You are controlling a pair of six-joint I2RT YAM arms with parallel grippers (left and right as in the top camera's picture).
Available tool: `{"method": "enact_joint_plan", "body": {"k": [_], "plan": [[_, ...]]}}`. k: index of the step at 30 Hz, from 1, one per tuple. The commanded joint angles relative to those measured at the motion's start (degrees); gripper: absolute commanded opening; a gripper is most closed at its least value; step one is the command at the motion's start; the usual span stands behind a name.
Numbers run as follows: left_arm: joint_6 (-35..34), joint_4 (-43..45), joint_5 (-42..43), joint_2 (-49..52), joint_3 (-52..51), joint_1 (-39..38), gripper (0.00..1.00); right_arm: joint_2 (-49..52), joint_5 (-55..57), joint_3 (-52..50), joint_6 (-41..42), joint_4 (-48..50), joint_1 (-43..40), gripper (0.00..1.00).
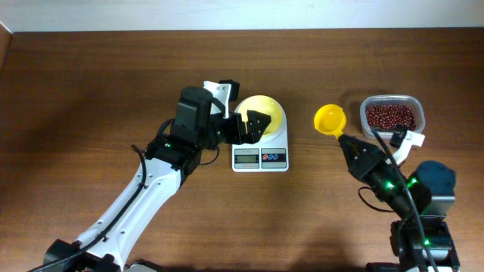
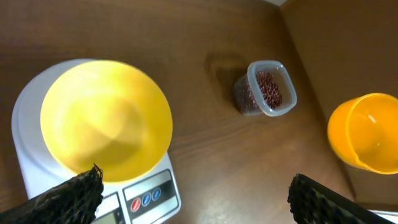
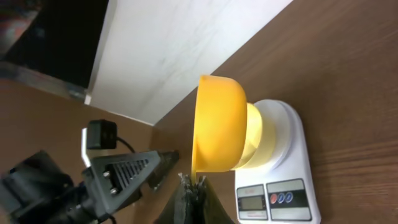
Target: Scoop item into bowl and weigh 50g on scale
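Note:
The pale yellow bowl stands empty on the white scale; both also show in the left wrist view, bowl and scale. My left gripper is open, over the bowl's near left side, holding nothing. My right gripper is shut on the handle of a yellow scoop, which is empty and held above the table between the scale and the beans. In the right wrist view the scoop sits in front of the bowl and scale, with my fingers pinching its handle.
The beans fill a clear plastic tub at the back right, also in the left wrist view. The left arm reaches in from the left. A pale wall edge runs along the table's far side.

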Motion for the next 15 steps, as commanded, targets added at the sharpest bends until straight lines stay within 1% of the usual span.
{"method": "enact_joint_plan", "body": {"k": [1, 3, 4, 6, 7, 8, 9, 11, 12, 14, 15], "plan": [[1.2, -1.8, 1.2, -0.9, 1.1, -0.1, 0.99, -0.5, -4.2, 0.6, -0.3, 0.0, -0.7, 0.04], [1.2, -3.7, 1.2, -0.9, 1.1, -0.1, 0.99, -0.5, -4.1, 0.6, -1.2, -0.1, -1.4, 0.04], [1.4, -4.2, 1.2, -0.9, 1.1, -0.1, 0.99, -0.5, -4.0, 0.6, -3.4, -0.1, -1.4, 0.04], [5.0, -4.7, 1.2, -0.9, 1.1, -0.2, 1.0, -0.5, -2.8, 0.6, -6.5, 0.1, -1.4, 0.04], [7.2, -5.1, 1.7, -0.9, 1.1, -0.2, 0.94, -0.5, -0.9, 0.6, -7.6, 0.1, -1.4, 0.04], [9.7, -5.9, 2.8, -0.9, 1.1, -0.2, 0.87, -0.5, 3.2, 0.6, -7.7, 0.1, -1.4, 0.04], [11.5, -7.1, 3.2, -1.4, 1.1, -0.2, 0.75, -0.5, 7.4, 0.6, -7.7, 0.5, -1.4, 0.04], [15.2, -9.7, 3.0, -3.4, 1.1, -0.2, 0.6, -0.5, 13.4, 0.6, -7.7, 2.0, -1.4, 0.04], [16.0, -10.8, 2.1, -4.5, 1.1, -0.2, 0.52, -0.5, 16.4, 0.6, -7.7, 3.1, -1.4, 0.04], [16.0, -13.5, -1.3, -7.8, 1.1, -0.2, 0.26, -0.4, 20.6, 0.6, -7.7, 5.7, -1.4, 0.04], [16.0, -14.1, -1.6, -9.1, 1.1, -0.2, 0.17, -0.2, 22.5, 0.6, -7.7, 7.5, -1.4, 0.04]]}}
